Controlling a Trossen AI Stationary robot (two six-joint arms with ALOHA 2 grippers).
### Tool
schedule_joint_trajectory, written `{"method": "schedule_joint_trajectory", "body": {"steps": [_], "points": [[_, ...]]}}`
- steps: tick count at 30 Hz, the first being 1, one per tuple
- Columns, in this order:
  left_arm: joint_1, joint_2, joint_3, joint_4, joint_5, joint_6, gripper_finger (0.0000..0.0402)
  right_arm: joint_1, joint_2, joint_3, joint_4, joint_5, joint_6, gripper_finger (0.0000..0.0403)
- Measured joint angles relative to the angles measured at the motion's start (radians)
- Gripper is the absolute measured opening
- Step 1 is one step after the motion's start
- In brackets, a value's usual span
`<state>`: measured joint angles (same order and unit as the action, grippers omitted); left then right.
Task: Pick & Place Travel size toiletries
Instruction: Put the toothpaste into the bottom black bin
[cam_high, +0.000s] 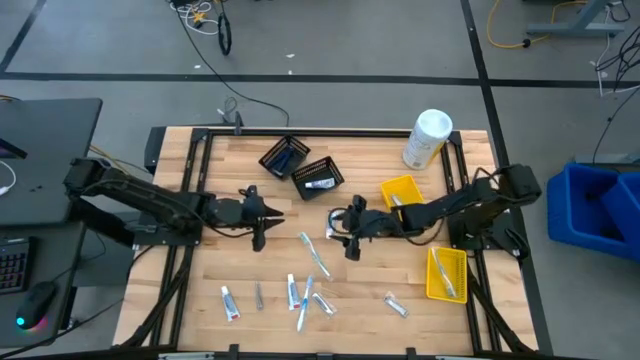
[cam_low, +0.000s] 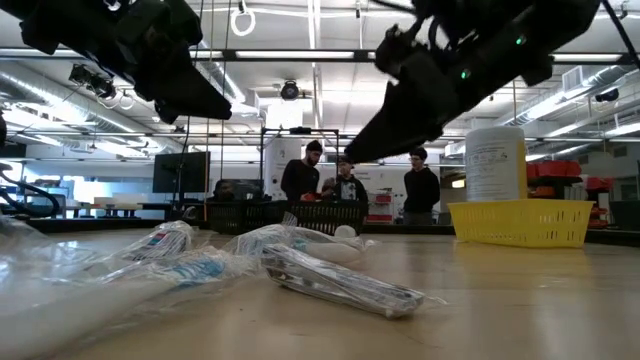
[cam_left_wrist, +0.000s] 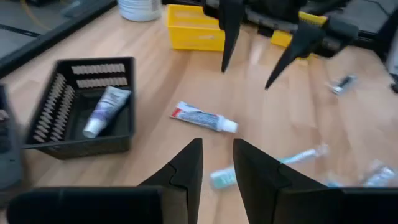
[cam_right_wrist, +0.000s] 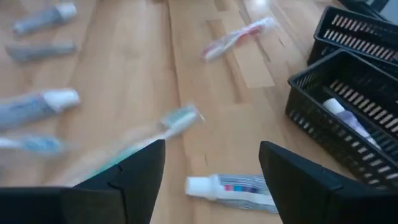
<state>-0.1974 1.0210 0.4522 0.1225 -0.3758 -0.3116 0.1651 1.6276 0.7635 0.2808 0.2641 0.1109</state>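
Observation:
Travel-size toiletries lie loose on the wooden table: a white toothpaste tube (cam_left_wrist: 204, 118) (cam_right_wrist: 230, 186) between the two grippers, a wrapped toothbrush (cam_high: 316, 257) (cam_right_wrist: 177, 119), and several tubes and brushes toward the near edge (cam_high: 300, 295). My left gripper (cam_high: 261, 232) (cam_left_wrist: 217, 163) hovers left of the tube, its fingers a narrow gap apart. My right gripper (cam_high: 349, 240) (cam_right_wrist: 211, 171) hovers to the tube's right, wide open. Both hang above the table (cam_low: 400, 120), holding nothing. A tube (cam_left_wrist: 107, 109) lies in a black mesh basket (cam_high: 318, 178).
A second black mesh basket (cam_high: 284, 156) stands near the far edge. Two yellow bins (cam_high: 400, 192) (cam_high: 447, 273) are on the right, with a big white canister (cam_high: 427, 138) at the far right. People stand in the room beyond the table (cam_low: 345, 190).

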Motion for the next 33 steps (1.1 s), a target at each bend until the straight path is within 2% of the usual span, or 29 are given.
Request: {"method": "schedule_joint_trajectory", "body": {"steps": [7,17,25,33], "points": [[0.0,0.0,0.0,0.004,-0.009,-0.018,0.0096,-0.088,0.138,0.0,0.037,-0.145,-0.134,0.0291],[0.0,0.0,0.0,0.003,-0.016,-0.025,0.0095,-0.167,0.245,0.054,0.033,-0.349,-0.432,0.0284],[0.0,0.0,0.0,0.002,-0.016,-0.017,0.0095,-0.18,0.268,0.058,0.025,-0.356,-0.504,0.0278],[0.0,0.0,0.001,0.001,-0.016,-0.012,0.0095,-0.2,0.269,0.057,0.029,-0.348,-0.489,0.0206]]}}
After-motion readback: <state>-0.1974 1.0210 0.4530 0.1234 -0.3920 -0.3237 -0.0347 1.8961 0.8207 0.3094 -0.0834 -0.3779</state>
